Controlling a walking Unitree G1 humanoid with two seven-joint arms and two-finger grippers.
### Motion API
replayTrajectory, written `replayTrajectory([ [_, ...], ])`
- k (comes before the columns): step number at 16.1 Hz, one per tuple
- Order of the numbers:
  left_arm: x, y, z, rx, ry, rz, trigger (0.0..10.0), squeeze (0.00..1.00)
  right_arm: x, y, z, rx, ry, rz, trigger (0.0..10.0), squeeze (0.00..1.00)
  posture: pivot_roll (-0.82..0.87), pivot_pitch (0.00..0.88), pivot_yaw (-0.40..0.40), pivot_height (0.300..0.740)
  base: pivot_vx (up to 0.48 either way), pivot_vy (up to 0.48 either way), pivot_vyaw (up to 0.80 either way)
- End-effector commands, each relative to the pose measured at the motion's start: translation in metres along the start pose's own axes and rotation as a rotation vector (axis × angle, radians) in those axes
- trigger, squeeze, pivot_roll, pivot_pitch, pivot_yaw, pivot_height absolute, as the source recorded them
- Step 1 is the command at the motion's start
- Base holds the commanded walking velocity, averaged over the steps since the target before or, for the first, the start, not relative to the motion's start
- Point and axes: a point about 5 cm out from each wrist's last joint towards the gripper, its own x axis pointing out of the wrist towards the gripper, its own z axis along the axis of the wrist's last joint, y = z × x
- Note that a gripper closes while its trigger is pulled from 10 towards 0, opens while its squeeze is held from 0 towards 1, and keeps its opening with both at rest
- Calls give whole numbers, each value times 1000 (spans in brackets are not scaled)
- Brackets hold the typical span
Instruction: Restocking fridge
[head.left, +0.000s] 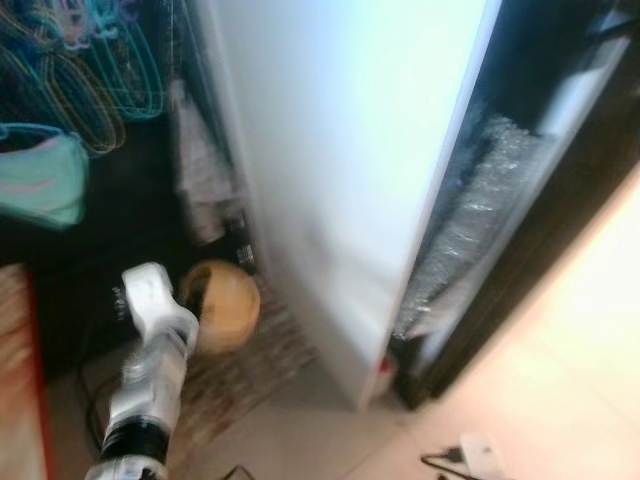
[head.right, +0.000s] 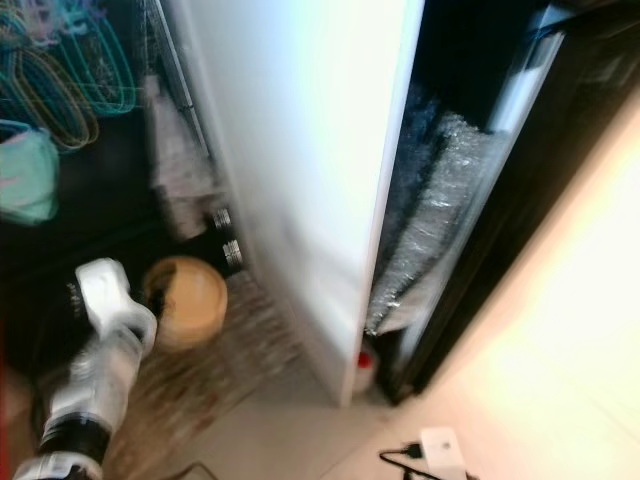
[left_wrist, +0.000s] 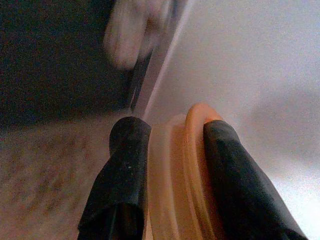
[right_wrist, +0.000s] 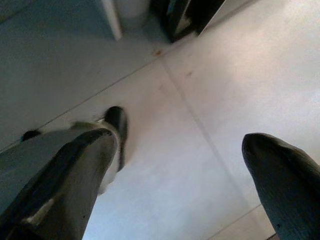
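Note:
My left gripper (left_wrist: 172, 135) is shut on a round orange container (left_wrist: 186, 165), its rim pinched between the two black fingers (left_wrist: 125, 165). In the eye views that orange container (head.left: 222, 305) hangs low at the end of my white left arm (head.left: 152, 345), just left of the white fridge door (head.left: 340, 170). The door stands open, and a dark gap with something silvery and crinkled shows to its right. My right gripper (right_wrist: 185, 145) hangs open over the pale tiled floor (right_wrist: 200, 75), with nothing between its fingers. All views but the right wrist one are blurred.
Teal wire hangers (head.left: 95, 60) and a teal bag (head.left: 40, 180) hang at the upper left over dark clutter. A patterned mat (head.left: 245, 365) lies under the container. A white plug with a black cable (head.left: 478, 455) lies on the floor at the lower right.

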Motion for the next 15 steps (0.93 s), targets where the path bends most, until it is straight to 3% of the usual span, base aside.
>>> replayTrajectory([
  [1,2,1,-4,62,24,10,10000,0,-1,2,-8,6,26,3,10000,0,-93,84,87,740,0,0,-738],
  [2,1,15,-19,120,103,86,10000,0,-1,3,-8,16,24,1,10000,0,-96,81,99,740,0,0,-738],
  [3,-4,28,-33,119,181,152,10000,0,-1,4,-9,19,26,1,10000,0,-97,78,101,740,0,0,-738],
  [6,-33,52,-85,11,385,241,10000,0,-1,3,-9,25,12,-11,10000,0,-105,64,97,740,0,0,-492],
  [9,-62,68,-118,-60,498,332,10000,0,-2,3,-10,31,10,-13,10000,0,-104,60,94,740,0,0,0],
  [11,-69,67,-127,-65,524,333,10000,0,-2,3,-11,32,13,-13,10000,0,-99,70,88,740,0,0,0],
  [15,-69,67,-127,-113,505,344,10000,0,-2,3,-11,32,17,-13,10000,0,-106,85,91,740,0,0,-197],
])
